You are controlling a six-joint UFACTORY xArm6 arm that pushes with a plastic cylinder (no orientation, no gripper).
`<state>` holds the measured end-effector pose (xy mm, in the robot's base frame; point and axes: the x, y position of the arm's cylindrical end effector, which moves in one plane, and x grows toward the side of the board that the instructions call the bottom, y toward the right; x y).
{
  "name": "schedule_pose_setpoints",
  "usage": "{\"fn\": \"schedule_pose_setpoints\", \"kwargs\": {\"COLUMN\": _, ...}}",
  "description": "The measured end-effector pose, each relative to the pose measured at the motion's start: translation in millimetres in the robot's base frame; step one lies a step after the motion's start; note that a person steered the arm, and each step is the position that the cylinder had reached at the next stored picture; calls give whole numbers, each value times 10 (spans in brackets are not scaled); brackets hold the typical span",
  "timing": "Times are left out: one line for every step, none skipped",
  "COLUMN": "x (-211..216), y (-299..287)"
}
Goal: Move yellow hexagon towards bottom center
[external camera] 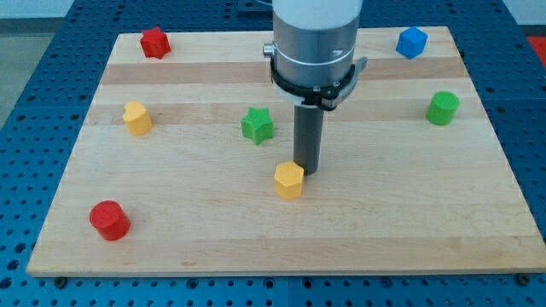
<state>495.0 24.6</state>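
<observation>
The yellow hexagon (289, 180) sits on the wooden board (384, 222) a little below the middle. My tip (306, 171) is at the hexagon's upper right edge, touching or nearly touching it. The rod hangs from the grey arm body (313, 43) at the view's top centre.
A green star (257, 124) lies up and left of the hexagon. A second yellow block (136, 118) is at the left, a red cylinder (109, 220) at the bottom left, a red star (154, 42) at the top left, a blue block (411, 42) at the top right, a green cylinder (443, 108) at the right.
</observation>
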Motion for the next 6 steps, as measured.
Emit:
{"fn": "schedule_pose_setpoints", "kwargs": {"x": 130, "y": -24}}
{"fn": "schedule_pose_setpoints", "kwargs": {"x": 2, "y": -8}}
{"fn": "schedule_pose_setpoints", "kwargs": {"x": -28, "y": -93}}
{"fn": "schedule_pose_setpoints", "kwargs": {"x": -28, "y": -292}}
{"fn": "schedule_pose_setpoints", "kwargs": {"x": -17, "y": -340}}
{"fn": "schedule_pose_setpoints", "kwargs": {"x": 59, "y": -340}}
